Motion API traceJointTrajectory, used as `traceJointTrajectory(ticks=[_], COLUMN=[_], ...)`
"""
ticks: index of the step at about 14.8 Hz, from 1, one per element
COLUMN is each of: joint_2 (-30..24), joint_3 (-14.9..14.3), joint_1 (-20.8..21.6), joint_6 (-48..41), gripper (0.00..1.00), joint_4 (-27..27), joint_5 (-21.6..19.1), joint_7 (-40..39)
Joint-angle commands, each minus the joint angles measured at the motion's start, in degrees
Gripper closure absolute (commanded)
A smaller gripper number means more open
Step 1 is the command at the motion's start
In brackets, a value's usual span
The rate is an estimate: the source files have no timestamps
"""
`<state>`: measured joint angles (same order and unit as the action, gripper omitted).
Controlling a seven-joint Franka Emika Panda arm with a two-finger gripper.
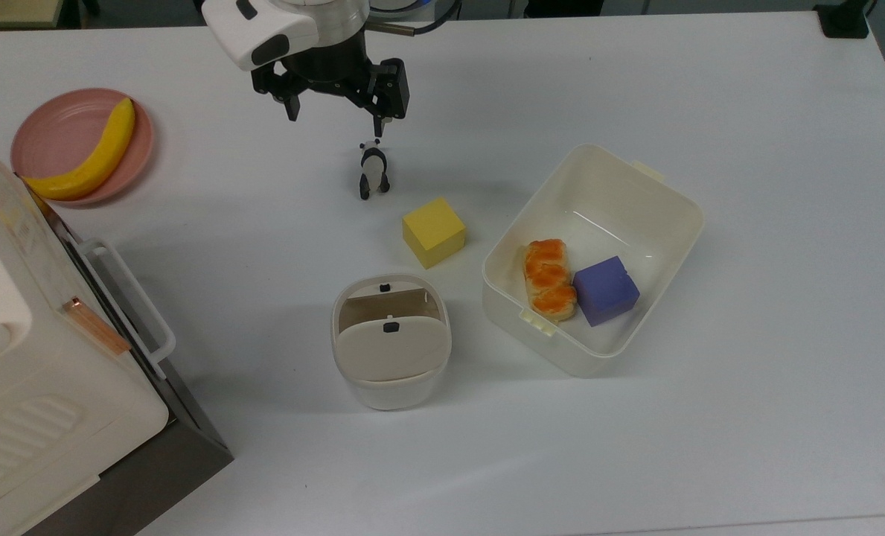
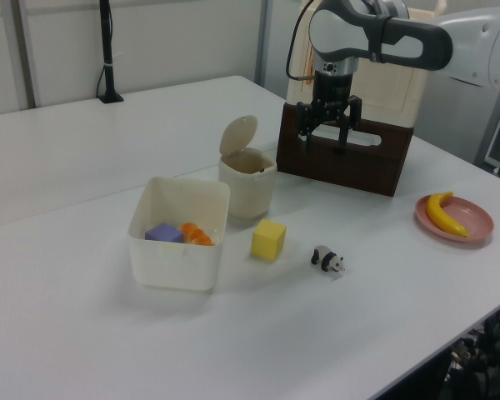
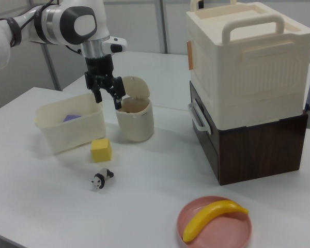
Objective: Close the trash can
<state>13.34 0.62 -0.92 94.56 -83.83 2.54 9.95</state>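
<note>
Looking at progress: basically nothing done yet. The trash can (image 1: 391, 346) sits mid-desk with its lid (image 2: 237, 135) still flipped up, and my gripper (image 1: 335, 112) hangs well apart from it, fingers spread wide, holding nothing. The top view shows the can's hollow inside; the left view shows the lid standing nearly upright.

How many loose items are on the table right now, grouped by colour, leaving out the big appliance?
Cream-white: 2, the small plastic trash can with lid up, the rectangular tub.
Yellow: 2, foam cube, banana.
Pink: 1, plate.
Purple: 1, cube.
Orange: 1, pastry.
Black-and-white: 1, panda figurine.
Total: 8.
</note>
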Motion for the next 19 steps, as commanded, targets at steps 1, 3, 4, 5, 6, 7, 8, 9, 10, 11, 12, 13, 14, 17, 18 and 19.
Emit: traceJointTrajectory(ticks=[1,3,4,5,6,7,8,9,10,11,12,13,14,17,18,19], joint_2=[-0.7,-0.7,-0.7,-0.5,-0.3,-0.3,-0.2,0.0,0.4,1.0,1.9,3.0,4.1,6.8,7.6,8.7], joint_3=[-0.3,-0.4,-0.4,-0.4,-0.3,-0.1,0.0,0.0,0.0,0.2,0.3,0.3,0.2,0.0,0.0,0.0], joint_1=[0.2,-0.1,-0.4,-0.5,-0.4,-0.3,-0.2,-0.2,-0.1,-0.1,0.1,1.0,2.1,2.7,2.7,2.7], joint_6=[-0.5,-0.3,0.1,0.4,2.3,4.6,7.5,10.5,14.1,18.0,24.2,28.8,33.5,44.0,46.1,48.2], gripper=[0.24,0.72,0.87,1.00,1.00,1.00,1.00,1.00,1.00,1.00,1.00,1.00,1.00,1.00,1.00,1.00], joint_4=[-1.0,-0.7,-0.6,-0.4,-0.3,0.0,0.9,1.0,1.1,1.1,1.1,1.3,1.3,1.4,2.0,3.0], joint_5=[-1.3,-3.7,-5.3,-6.0,-5.8,-5.8,-5.9,-5.8,-5.8,-5.8,-5.7,-5.5,-5.1,-3.4,-3.3,-3.2], joint_7=[-3.5,-8.3,-9.3,-9.9,-10.1,-10.0,-9.5,-9.4,-9.3,-9.1,-7.5,-5.5,-2.9,-0.5,-0.5,-0.5])
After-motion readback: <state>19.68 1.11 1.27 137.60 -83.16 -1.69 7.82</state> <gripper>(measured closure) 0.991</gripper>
